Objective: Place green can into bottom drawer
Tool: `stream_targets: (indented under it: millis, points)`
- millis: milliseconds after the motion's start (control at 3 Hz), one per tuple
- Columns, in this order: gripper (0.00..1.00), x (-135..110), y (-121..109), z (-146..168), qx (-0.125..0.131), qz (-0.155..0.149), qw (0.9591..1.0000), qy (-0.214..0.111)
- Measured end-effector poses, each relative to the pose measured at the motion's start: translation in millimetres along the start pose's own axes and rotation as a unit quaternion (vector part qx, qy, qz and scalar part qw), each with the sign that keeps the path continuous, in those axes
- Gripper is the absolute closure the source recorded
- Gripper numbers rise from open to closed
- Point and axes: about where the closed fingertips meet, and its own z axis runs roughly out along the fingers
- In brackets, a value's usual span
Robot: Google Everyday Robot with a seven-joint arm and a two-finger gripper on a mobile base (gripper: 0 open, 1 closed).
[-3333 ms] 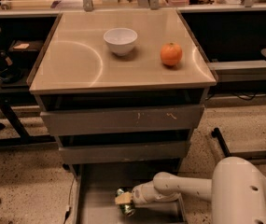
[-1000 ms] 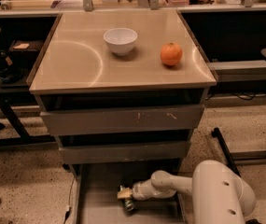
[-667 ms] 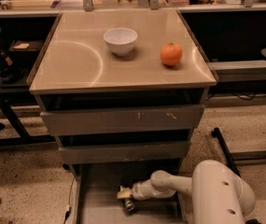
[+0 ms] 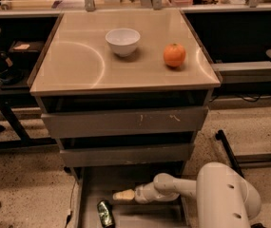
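Observation:
The green can [image 4: 105, 214] lies on its side on the flat grey floor of the bottom drawer [image 4: 140, 212], near the drawer's front left. The drawer is pulled out below the two upper grey drawers. My gripper [image 4: 122, 195] reaches in from the right, low over the drawer floor. It is open and empty, a short way up and to the right of the can and apart from it.
An orange [image 4: 174, 55] and a white bowl [image 4: 122, 41] stand on the cabinet top [image 4: 78, 65]. The two upper drawers [image 4: 125, 122] are shut. My white arm body [image 4: 225, 198] fills the lower right. Chair legs stand at the left and right.
The can was in my gripper before. Now it lies free on the drawer floor, lower left of the gripper. The gripper has moved down slightly.

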Motion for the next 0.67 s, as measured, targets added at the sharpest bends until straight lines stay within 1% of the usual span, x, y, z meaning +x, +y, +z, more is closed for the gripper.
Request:
stream_targets:
  millis: [333, 667]
  points:
    - [0.00, -22, 3, -49, 0.029, 0.006, 0.9985, -0.046]
    - [0.00, -54, 21, -124, 0.072, 0.021, 0.9897, -0.122]
